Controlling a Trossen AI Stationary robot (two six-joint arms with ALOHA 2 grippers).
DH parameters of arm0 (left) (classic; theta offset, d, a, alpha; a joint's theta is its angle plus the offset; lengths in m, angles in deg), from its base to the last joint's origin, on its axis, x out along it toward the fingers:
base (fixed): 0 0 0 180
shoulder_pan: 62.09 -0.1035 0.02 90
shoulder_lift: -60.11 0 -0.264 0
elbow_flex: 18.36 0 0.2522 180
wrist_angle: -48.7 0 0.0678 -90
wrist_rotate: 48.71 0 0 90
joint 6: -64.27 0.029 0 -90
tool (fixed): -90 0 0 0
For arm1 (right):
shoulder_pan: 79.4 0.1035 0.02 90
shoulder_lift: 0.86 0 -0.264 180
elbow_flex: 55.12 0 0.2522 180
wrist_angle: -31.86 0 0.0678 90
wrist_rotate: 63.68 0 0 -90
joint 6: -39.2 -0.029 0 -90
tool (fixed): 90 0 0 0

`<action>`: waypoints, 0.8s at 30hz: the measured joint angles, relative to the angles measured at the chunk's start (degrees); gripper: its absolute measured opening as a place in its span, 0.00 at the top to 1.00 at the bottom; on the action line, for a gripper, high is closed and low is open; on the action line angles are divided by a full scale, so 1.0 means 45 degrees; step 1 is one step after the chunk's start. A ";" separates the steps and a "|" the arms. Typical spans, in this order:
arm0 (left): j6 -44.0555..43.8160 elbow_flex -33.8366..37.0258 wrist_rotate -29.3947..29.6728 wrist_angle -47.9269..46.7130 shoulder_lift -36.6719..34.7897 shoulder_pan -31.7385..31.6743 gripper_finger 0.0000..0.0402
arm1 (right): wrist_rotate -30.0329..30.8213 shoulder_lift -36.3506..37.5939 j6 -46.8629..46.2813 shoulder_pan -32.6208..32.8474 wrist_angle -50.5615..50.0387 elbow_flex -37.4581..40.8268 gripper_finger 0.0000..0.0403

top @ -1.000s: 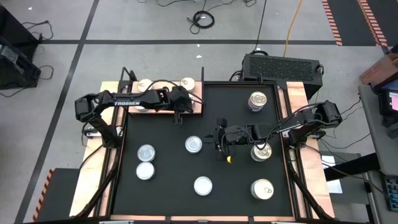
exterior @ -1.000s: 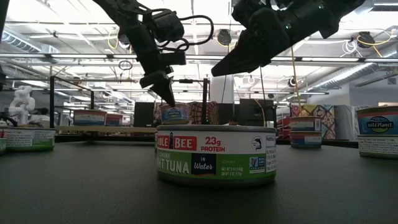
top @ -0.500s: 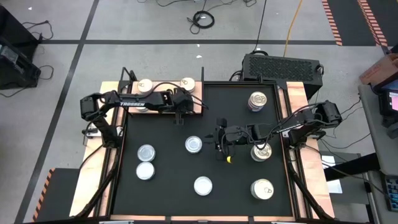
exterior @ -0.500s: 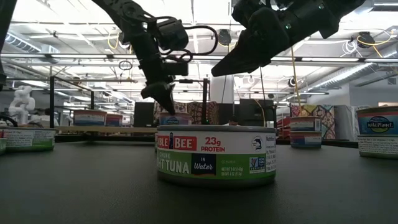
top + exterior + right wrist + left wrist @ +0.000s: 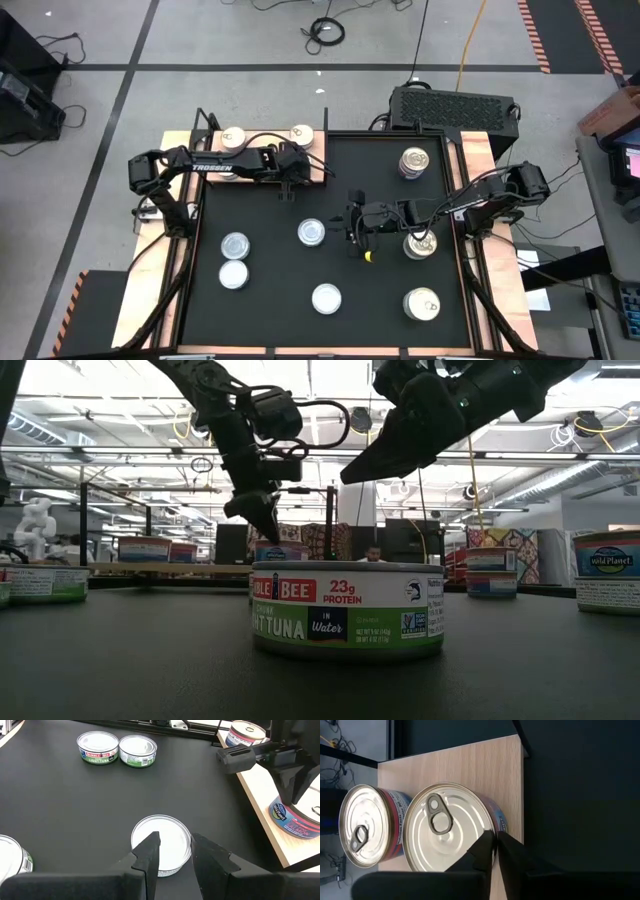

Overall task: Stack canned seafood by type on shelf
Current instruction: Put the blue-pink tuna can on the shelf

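The shelf (image 5: 268, 135) is a pale wooden board at the mat's far left corner. On it stand pull-tab cans of seafood (image 5: 232, 135) (image 5: 302, 133). In the left wrist view two cans sit side by side on the board (image 5: 470, 765): a red-labelled one (image 5: 367, 827) and a nearer one (image 5: 445, 827). My left gripper (image 5: 495, 837) is shut on the nearer can. My right gripper (image 5: 175, 845) hangs open above the mat's middle, short of a plain silver can (image 5: 161, 847), and touches nothing. My left gripper pinches the nearer can by its rim (image 5: 489, 822) on the side toward the mat. One finger lies over the lid and the other outside the wall. The fingers slant down onto it from above. The can stands upright with its base on the shelf.
Several more cans stand about the black mat (image 5: 270, 300): two at the left (image 5: 235, 245) (image 5: 233, 273), one near the front (image 5: 326, 297) and three on the right (image 5: 413, 160) (image 5: 418, 245) (image 5: 421, 304). A tuna can (image 5: 347, 608) fills the low view's foreground.
My left gripper has gone down with the can. The can hung a little above the shelf and now stands on it. The right arm has kept still.
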 joint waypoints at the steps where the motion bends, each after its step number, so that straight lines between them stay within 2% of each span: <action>1: 0.0000 0.0000 0.0005 0.0004 0.0000 0.0000 0.90 | 0.0000 0.0000 0.0000 0.0000 -0.0002 0.0000 0.74; 9: -0.0073 -0.0049 -0.0020 0.0034 -0.0644 0.0082 0.83 | 0.0000 0.0000 -0.0001 0.0000 -0.0034 0.0000 0.74; 15: -0.0130 -0.0468 0.0024 0.0068 -0.1564 0.0191 0.82 | 0.0000 0.0000 -0.0063 0.0000 -0.0034 0.0000 0.74; 24: -0.2257 -0.0744 0.0005 -0.0412 -0.4275 0.0444 0.82 | 0.0000 0.0000 -0.0499 0.0005 -0.1157 0.0000 0.74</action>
